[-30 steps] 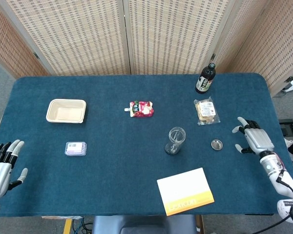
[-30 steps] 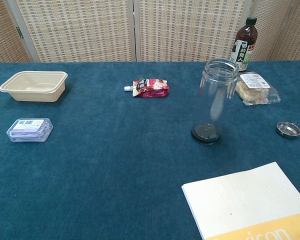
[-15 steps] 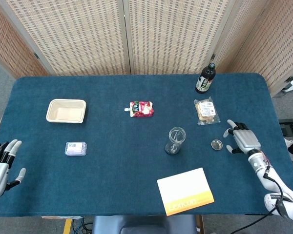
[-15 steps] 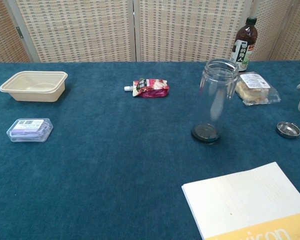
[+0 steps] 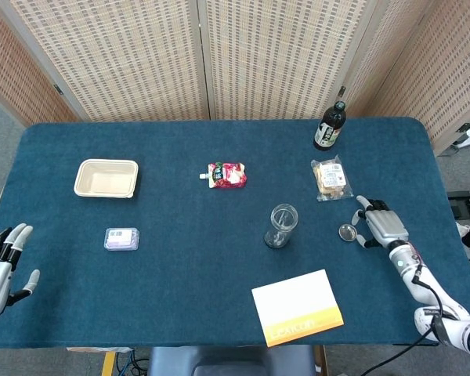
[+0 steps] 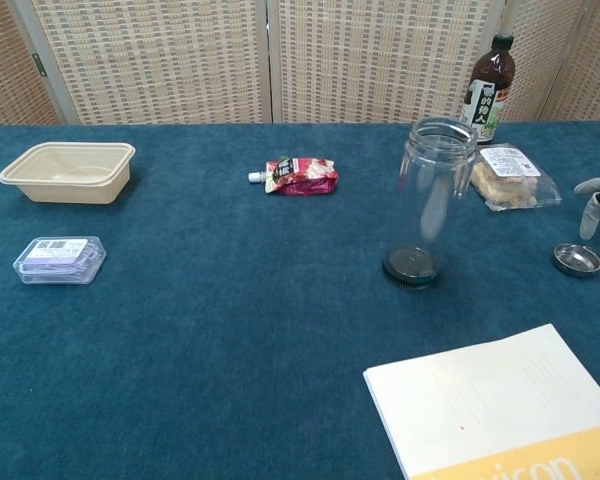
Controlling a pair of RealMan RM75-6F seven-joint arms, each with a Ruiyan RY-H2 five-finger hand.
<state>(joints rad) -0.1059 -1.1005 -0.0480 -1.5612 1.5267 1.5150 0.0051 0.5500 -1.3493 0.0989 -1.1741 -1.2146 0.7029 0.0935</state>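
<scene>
My right hand (image 5: 380, 222) hovers at the right side of the blue table, fingers apart and empty, just right of a small round metal lid (image 5: 347, 232). In the chest view only its fingertips (image 6: 590, 210) show at the right edge, above the lid (image 6: 576, 259). A clear plastic jar (image 5: 281, 225) stands upright left of the lid, lidless, also plain in the chest view (image 6: 431, 200). My left hand (image 5: 1, 262) is at the table's front left corner, fingers spread, holding nothing, nearest a small clear box (image 5: 121, 238).
A dark bottle (image 5: 329, 126) stands at the back right, a wrapped snack pack (image 5: 331, 178) in front of it. A red pouch (image 5: 226, 175) lies mid-table, a beige tray (image 5: 106, 178) at the left, and a white and yellow booklet (image 5: 297, 308) at the front edge.
My right hand has come down and slightly left toward the metal lid and now reaches it. My left hand has barely moved.
</scene>
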